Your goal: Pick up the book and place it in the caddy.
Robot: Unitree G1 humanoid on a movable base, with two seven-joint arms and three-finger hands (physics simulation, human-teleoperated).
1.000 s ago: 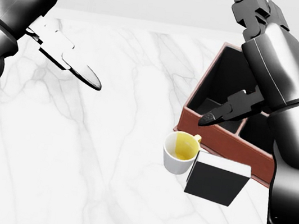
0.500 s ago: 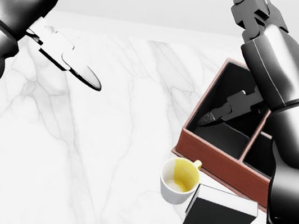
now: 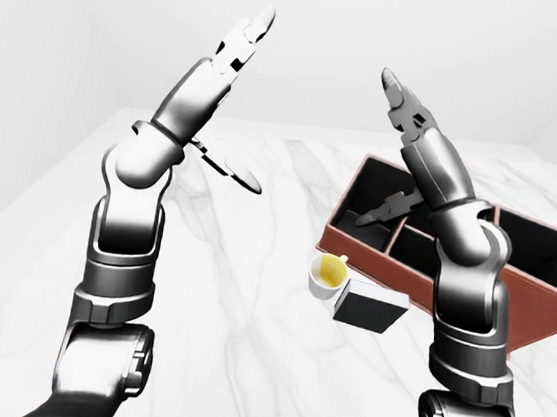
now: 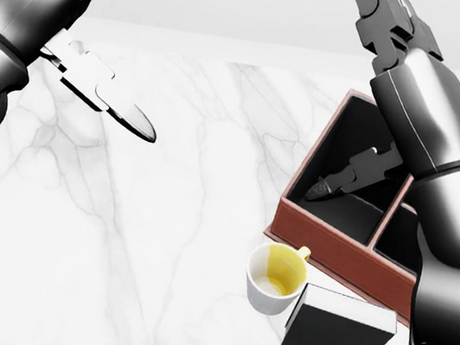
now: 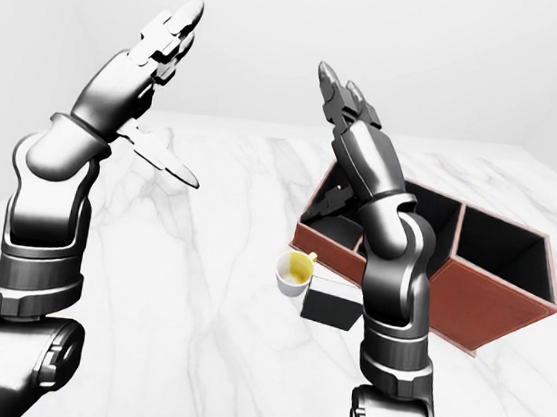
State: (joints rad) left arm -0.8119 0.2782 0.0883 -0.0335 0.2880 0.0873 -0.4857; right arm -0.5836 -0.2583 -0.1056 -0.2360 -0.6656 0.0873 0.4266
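The black book [image 4: 338, 328] stands upright on the marble table at the lower right of the head view, against the outside wall of the red-brown caddy [image 4: 332, 244]. The caddy has several dark open compartments. My right hand [image 3: 378, 149] is raised high above the caddy, fingers spread, open and empty; its thumb [image 4: 347, 178] hangs over the near-left compartment. My left hand [image 3: 251, 100] is raised at the left, far from the book, open and empty.
A white cup with a yellow inside [image 4: 276, 278] stands touching the book's left side, just outside the caddy. The marble table [image 4: 158, 240] stretches to the left. A pale wall stands beyond the table's top edge.
The whole picture shifted: caddy, cup and book slid downward in the head view, so the camera moved. The right thumb dropped slightly. Both hands stay raised and open.
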